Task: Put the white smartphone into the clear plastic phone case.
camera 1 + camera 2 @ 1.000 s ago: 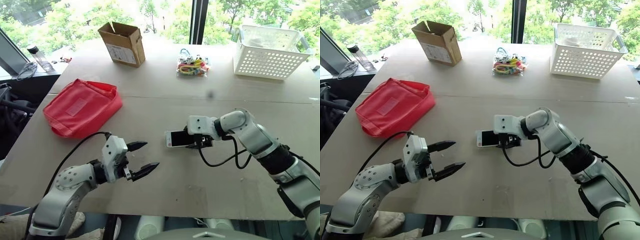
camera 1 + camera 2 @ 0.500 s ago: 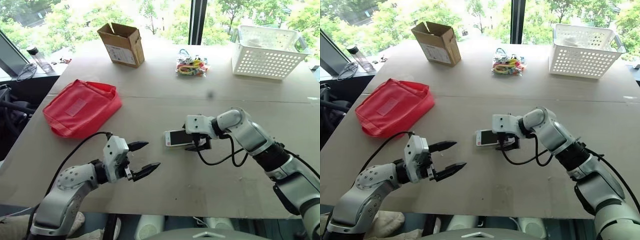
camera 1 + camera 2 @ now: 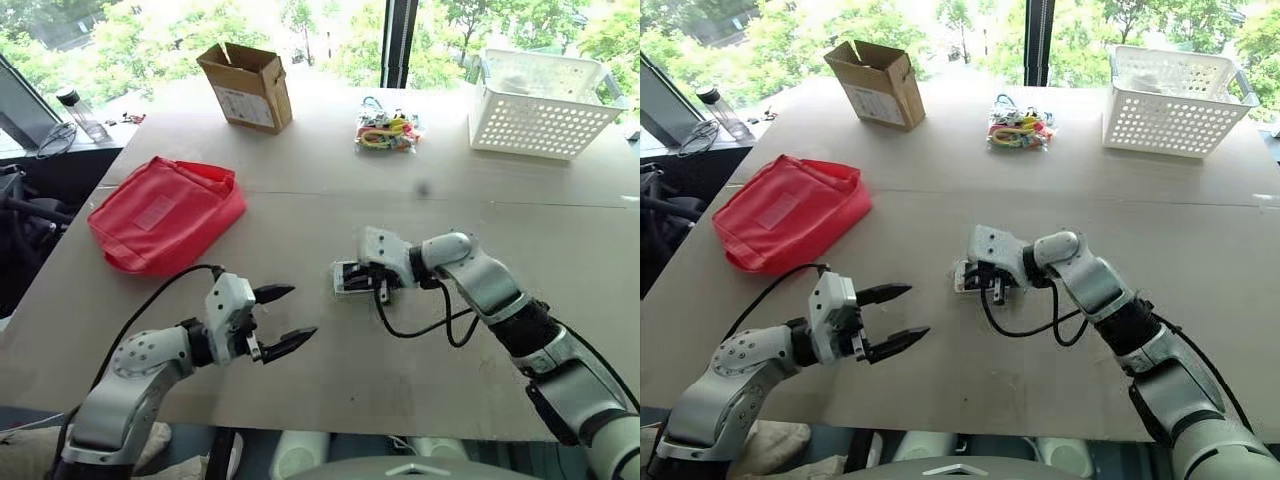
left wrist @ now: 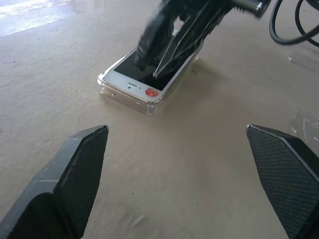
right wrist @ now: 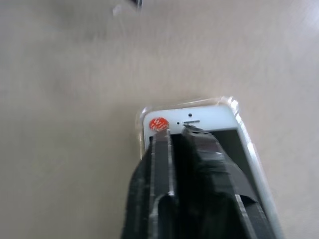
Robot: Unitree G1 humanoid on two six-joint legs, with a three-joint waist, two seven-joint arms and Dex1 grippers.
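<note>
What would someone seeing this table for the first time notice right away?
Mid-table, the right gripper, fingers closing, moves just above the white smartphone, which sits in the clear plastic phone case. Nearer the front edge, the left gripper hovers open, aimed toward the phone. On the robot's left lies a bright red pouch, and a white basket stands at the far right corner.

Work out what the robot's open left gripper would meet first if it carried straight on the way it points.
Probably the white smartphone in its clear plastic phone case, ahead of the left gripper, with bare tabletop between; depth is uncertain.
</note>
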